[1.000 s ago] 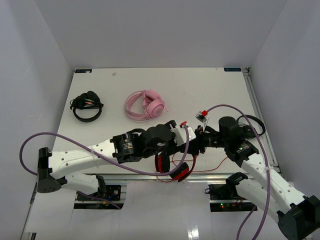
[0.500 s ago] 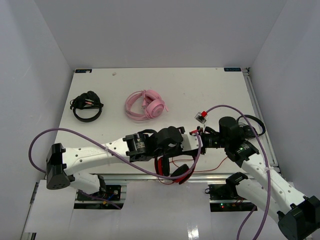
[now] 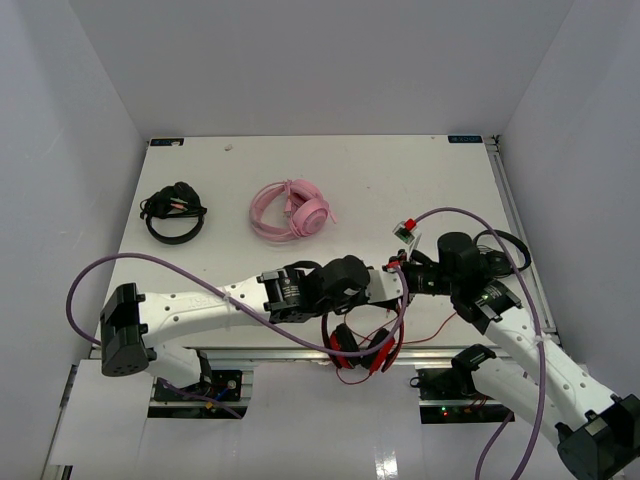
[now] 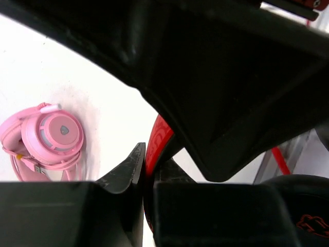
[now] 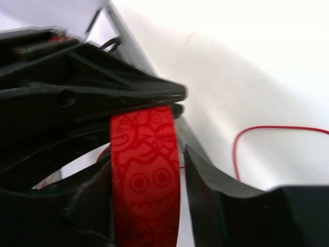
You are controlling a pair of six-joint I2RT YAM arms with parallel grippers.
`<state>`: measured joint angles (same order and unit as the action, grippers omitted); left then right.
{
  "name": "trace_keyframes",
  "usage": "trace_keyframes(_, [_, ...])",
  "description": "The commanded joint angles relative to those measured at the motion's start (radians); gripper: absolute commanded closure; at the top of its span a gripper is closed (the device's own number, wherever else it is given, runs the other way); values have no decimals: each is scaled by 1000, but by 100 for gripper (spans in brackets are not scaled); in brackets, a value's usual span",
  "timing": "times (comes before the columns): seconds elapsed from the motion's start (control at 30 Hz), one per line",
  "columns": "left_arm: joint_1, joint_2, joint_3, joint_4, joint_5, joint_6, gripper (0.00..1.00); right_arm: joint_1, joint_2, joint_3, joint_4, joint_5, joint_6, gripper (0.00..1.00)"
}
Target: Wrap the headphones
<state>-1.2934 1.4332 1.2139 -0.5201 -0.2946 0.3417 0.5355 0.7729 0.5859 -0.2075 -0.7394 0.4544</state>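
Note:
The red headphones hang by their band between my two grippers at the table's near edge, ear cups lowest. My left gripper is shut on the red band, pinched thin between its jaws. Facing it from the right, my right gripper is open. In the right wrist view the patterned band runs between the fingers of that gripper, with a gap at the right finger. The thin red cable trails loose on the table.
Pink headphones lie at mid table and also show in the left wrist view. Smaller black headphones sit at the far left. A black looped item lies by the right edge. White walls enclose the table.
My left gripper moved right and shut on the red band. The headphones swung lower, toward the near edge. My right gripper's jaws widened a little.

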Motion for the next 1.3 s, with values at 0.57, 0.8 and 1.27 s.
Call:
trace_keyframes(0.57, [8, 32, 13, -60, -383, -604, 100, 4, -85, 156, -133, 627, -136, 37])
trace_keyframes(0.8, [139, 70, 21, -187, -374, -796, 100, 3, -44, 247, -122, 681, -149, 24])
trace_keyframes(1.27, [591, -171, 84, -178, -255, -832, 100, 3, -97, 176, 88, 466, -232, 13])
